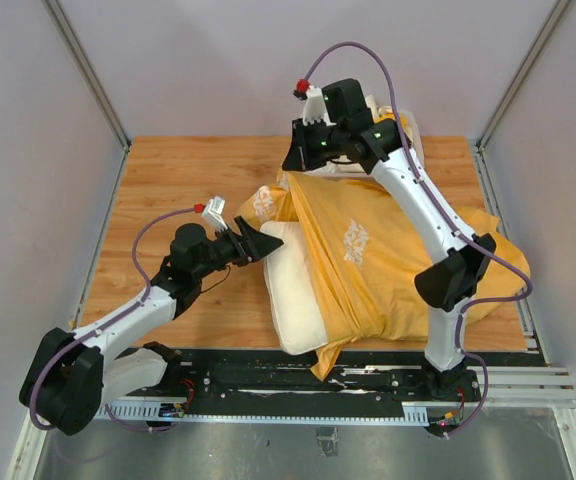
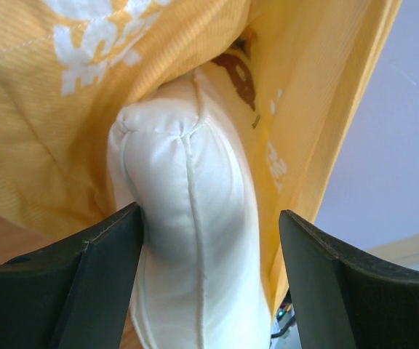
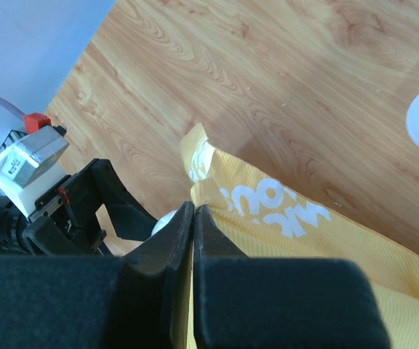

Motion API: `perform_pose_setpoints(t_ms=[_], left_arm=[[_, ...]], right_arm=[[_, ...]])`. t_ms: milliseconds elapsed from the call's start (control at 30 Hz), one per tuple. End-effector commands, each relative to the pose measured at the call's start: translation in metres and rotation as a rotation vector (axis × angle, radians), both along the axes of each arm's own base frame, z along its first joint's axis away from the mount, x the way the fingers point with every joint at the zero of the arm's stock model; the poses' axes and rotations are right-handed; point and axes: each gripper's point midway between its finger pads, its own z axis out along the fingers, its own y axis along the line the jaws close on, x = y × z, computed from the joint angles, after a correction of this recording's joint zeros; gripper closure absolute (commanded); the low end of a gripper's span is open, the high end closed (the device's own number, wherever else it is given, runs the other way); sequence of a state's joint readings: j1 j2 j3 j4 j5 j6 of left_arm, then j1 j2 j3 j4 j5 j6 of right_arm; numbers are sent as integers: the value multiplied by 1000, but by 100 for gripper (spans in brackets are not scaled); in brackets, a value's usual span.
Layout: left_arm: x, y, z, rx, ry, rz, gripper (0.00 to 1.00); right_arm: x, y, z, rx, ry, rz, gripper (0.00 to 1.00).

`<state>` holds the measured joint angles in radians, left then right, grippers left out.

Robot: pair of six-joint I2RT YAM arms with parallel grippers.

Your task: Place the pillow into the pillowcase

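Quick count for you: one pillow [image 1: 290, 290], one pillowcase [image 1: 388, 270], two arms, all on the wooden table [image 1: 168, 180]. The orange-yellow pillowcase is the thing to steer by. The cream-white pillow sits partly inside it, with its left side and near end sticking out of the case's left edge, while the rest is under the yellow fabric. Your left gripper [image 2: 209, 218] is just off the case's left edge with its jaws spread wide. The stitched corner of the pillow pokes up between them, the left finger [image 2: 86, 283] brushing the pillow and the other finger standing clear, so it's not gripping anything. Your right gripper [image 3: 193, 218] is at the case's far left corner, pinched tight on the yellow fabric edge and holding it off the table. As for writing, there's white lettering on the case next to that pinch, but it's upside down and folded, so I can't read a whole word. The white print on top of the case is too small to read. A brown print shows on the pillow just inside the case's opening, also unreadable.
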<state>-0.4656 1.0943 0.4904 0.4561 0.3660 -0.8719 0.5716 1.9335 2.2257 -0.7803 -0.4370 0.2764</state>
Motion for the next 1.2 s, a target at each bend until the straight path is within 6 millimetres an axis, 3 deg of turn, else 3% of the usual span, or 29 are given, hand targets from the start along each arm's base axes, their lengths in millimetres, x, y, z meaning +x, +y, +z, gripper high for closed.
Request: perform_pose_setpoints(t_ms=[0,67,167,300,367,467,533,600,700,833,967,1033,1167], left_arm=[[-19,10,-38,40,108,6,23],[-27,14,-54,44,153,12,22],[-34,22,-61,48,179,43,22],[-29,35,-31,50,71,120,21],[-23,43,-14,59,25,168,15],[-20,46,-7,67,46,196,15],[-23,44,-6,56,84,189,15],[-27,45,-11,36,134,194,15],[-40,44,-30,4,227,182,15],[-59,44,-52,-11,310,151,12],[-75,41,-66,-4,351,121,11],[-84,36,-76,7,376,90,11],[-101,23,-90,13,403,23,11]], right_arm=[[17,14,0,53,-23,8,99],[24,20,-23,32,17,11,99],[30,22,-47,4,58,-1,99],[38,23,-86,-45,121,-24,99],[39,23,-103,-66,150,-30,99],[40,22,-122,-89,173,-38,98],[41,19,-130,-111,184,-47,91],[37,15,-136,-131,196,-49,73],[28,6,-130,-148,184,-55,55],[8,-13,-122,-181,164,-75,49],[-29,-32,-118,-234,150,-82,49],[-56,-38,-117,-262,141,-66,50],[-119,-51,-131,-368,127,4,62]])
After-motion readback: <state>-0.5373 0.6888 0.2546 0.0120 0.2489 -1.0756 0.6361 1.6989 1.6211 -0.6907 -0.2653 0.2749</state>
